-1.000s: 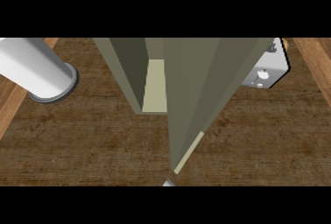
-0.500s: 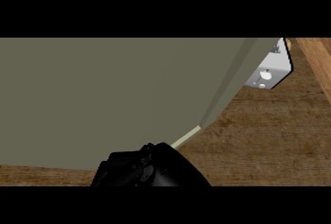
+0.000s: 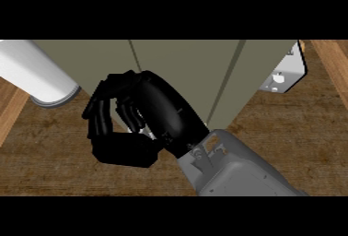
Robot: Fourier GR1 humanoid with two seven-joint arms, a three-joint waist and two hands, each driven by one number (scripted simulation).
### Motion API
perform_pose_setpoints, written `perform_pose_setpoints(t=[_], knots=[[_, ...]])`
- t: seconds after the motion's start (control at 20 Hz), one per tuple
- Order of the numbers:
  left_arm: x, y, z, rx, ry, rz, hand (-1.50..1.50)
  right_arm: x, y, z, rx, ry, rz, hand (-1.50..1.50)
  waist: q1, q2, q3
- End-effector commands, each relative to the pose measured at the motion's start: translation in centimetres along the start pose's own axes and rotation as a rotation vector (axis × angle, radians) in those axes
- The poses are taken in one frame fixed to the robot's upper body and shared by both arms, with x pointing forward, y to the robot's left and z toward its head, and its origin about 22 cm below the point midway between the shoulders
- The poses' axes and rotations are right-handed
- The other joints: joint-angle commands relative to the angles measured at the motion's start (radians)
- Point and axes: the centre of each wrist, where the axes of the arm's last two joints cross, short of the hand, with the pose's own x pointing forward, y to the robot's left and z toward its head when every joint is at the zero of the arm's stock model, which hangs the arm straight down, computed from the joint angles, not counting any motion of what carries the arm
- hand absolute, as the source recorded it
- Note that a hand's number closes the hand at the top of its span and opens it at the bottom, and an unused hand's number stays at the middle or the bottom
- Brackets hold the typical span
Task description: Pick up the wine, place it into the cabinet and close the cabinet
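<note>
Filling the middle of the head view, a black hand [image 3: 146,117] on a grey forearm [image 3: 234,173] is coming up from the lower edge and lying against the olive-grey cabinet [image 3: 197,69]. Which arm it belongs to is not clear from its place; it enters right of centre, so it is probably the right one. Its fingers [image 3: 102,110] are curling inward towards the thumb, in front of the cabinet, though what they are grasping cannot be told for certain. Half a second ago only the hand's top was showing at the lower edge and the cabinet face was covering nearly everything; now the hand is sitting much higher and the cabinet's vertical seams are showing. A white cylinder [image 3: 34,69], hidden in that earlier frame, is showing again at upper left. The wine is not showing anywhere. A white boxy appliance is sitting at the cabinet's right side. Below everything, the brown wood-grain bench [image 3: 61,166] is spreading across the view.
</note>
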Motion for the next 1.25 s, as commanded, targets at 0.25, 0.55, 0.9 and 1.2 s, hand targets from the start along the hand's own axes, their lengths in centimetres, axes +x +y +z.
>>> perform_pose_setpoints(t=[0.25,0.55,0.9,1.2], knots=[[-1.8,-2.0,0.0,-0.036,0.060,0.026,-1.50,-3.3,-5.4,-4.5,-0.077,0.017,0.034,1.50,-0.013,0.002,0.000],[-2.7,-2.6,-3.5,-0.046,0.075,0.026,-1.50,-5.1,-7.8,-6.2,-0.096,0.034,0.055,1.50,-0.026,0.009,0.000],[-5.1,-4.4,-3.9,-0.021,0.066,0.041,-1.50,-6.0,-11.2,-6.2,-0.144,0.020,0.130,1.50,-0.033,0.016,0.000],[-5.3,-5.1,-4.8,-0.027,0.067,0.028,-1.50,-6.2,-13.2,-6.0,-0.129,0.022,0.111,1.50,-0.032,0.014,0.000]])
